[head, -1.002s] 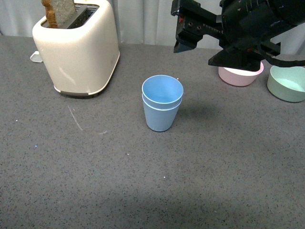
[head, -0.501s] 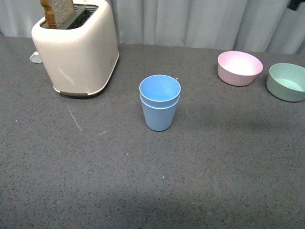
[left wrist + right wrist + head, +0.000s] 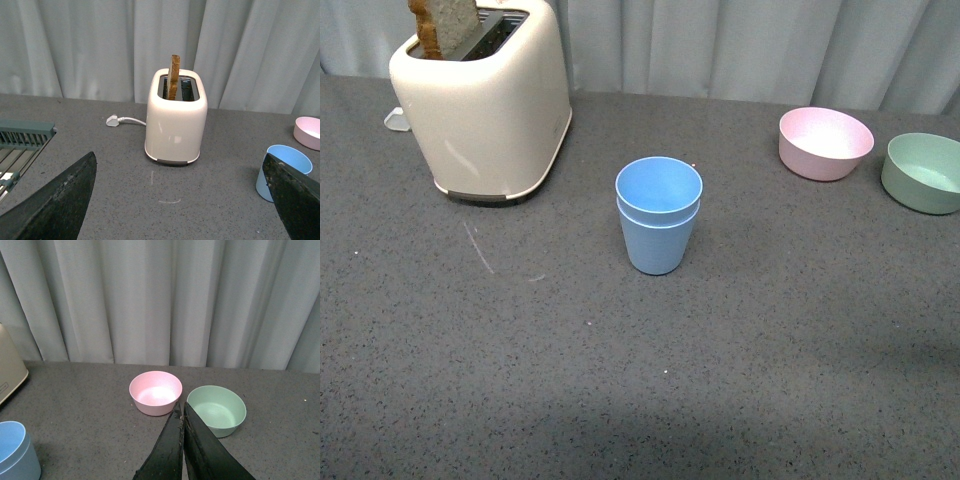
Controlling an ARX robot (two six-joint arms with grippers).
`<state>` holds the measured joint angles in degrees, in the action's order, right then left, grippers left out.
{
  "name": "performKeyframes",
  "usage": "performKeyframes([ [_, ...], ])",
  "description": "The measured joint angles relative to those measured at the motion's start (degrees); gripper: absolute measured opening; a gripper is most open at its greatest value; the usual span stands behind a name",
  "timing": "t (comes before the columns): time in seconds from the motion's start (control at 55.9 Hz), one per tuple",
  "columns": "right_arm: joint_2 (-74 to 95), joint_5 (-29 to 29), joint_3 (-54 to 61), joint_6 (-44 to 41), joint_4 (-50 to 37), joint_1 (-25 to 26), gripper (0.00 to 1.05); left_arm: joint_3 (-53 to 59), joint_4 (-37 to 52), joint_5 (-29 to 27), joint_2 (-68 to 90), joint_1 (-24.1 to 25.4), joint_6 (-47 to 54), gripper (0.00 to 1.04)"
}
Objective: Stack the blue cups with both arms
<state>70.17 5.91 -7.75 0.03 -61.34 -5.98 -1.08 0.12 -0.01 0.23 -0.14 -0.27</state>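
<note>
Blue cups point(image 3: 659, 214) are sitting nested at table centre, toaster point(image 3: 483, 100) at ten o'clock; left gripper point(image 3: 180, 200) gaping, right gripper point(image 3: 183, 440) pressed together, either risking toppling them by returning.

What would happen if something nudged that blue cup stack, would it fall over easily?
The blue cups are nested and upright on a narrower base than rim, so a push near the top would probably tip them. They look like thin matte plastic, likely light, so a low push might just slide them across the table. On their side, they would probably roll in a curve.
</note>
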Motion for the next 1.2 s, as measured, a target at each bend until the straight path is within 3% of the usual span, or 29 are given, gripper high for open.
performKeyframes([
  [0.322, -15.82, -5.4, 4.98, 0.02, 10.67, 5.77, 0.01, 0.0, 0.0, 0.0, 0.0, 0.0, 0.0, 0.98],
  [1.199, -47.89, -5.81, 7.58, 0.02, 38.97, 5.84, 0.01, 0.0, 0.0, 0.0, 0.0, 0.0, 0.0, 0.98],
])
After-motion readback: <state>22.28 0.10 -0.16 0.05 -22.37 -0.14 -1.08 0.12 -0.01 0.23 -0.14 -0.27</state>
